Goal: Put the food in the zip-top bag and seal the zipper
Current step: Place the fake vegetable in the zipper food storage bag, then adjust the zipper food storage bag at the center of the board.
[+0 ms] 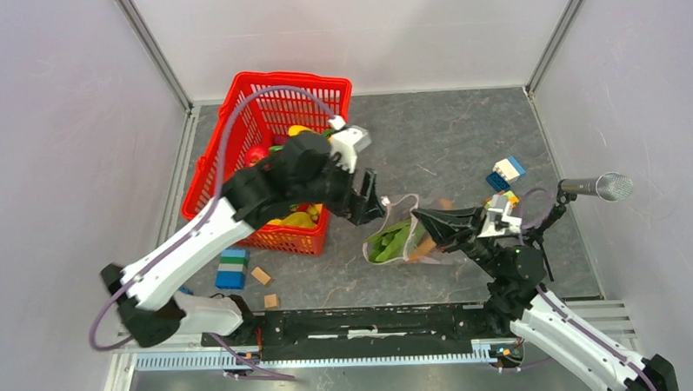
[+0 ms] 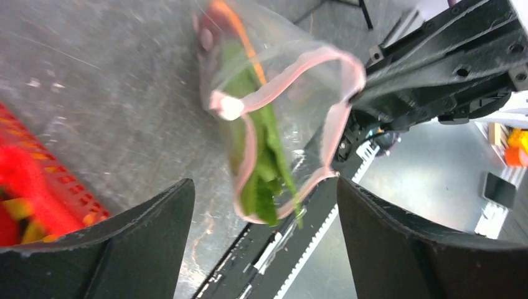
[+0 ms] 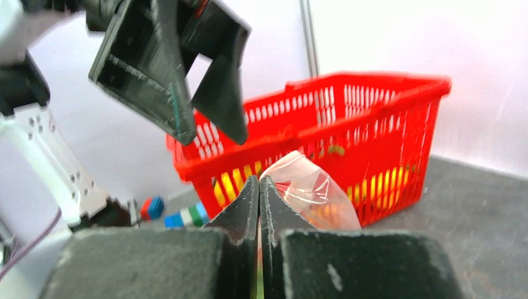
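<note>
The right end effector is clamped on the rim of the bag, whose zipper gapes, mid-desk. Green food lies inside. The left end effector, fingers apart, hovers at the bag's 10 o'clock, beside the basket.

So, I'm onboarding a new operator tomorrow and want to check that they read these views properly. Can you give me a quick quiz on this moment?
1. True or false: the left gripper is shut on a toy banana.
2. Pick one. The right gripper is: A, wide open above the table; B, shut on the edge of the zip-top bag; C, out of every view.
3. In a word, what colour is the leafy food already inside the bag?

Key: 1 false, it is open and empty. 2 B. 3 green.
</note>
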Controlling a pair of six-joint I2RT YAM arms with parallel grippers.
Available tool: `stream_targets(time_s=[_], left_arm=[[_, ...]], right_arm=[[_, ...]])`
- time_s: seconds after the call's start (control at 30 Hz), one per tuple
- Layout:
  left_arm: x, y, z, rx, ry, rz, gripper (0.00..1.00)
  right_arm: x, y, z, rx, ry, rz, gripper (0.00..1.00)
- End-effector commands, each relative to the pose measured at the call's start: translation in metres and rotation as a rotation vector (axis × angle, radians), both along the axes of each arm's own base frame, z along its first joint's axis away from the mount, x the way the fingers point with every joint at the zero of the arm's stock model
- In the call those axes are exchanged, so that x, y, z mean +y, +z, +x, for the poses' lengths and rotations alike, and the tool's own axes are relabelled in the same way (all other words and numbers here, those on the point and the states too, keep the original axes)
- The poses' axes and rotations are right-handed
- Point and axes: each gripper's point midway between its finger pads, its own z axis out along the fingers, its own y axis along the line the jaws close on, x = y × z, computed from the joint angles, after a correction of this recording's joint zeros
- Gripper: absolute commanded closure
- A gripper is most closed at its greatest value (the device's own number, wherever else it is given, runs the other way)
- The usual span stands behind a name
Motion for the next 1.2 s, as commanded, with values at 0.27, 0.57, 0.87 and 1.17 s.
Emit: stream_targets(time_s=[0.27, 0.57, 0.87, 1.17], left_arm=[[0.049, 0.051, 0.008, -0.271, 0.162, -0.152, 0.04], [0.009, 0.005, 0.014, -0.123, 0.139, -0.192, 0.09], [0.003, -0.018, 0.047, -0.147, 0.277, -0.143, 0.12], [-0.029, -0.039, 0.011, -0.004, 0.032, -0.191, 0.22]], right_arm=[[-0.067, 0.02, 0.066, 0.378, -0.486, 0.102, 1.0], [-0.033, 0.051, 0.048, 0.239, -0.278, 0.073, 1.0], [-0.033, 0.045, 0.038, 0.194, -0.251, 0.066, 1.0], [-0.035, 0.039, 0.039, 0.193, -0.261, 0.054, 1.0]])
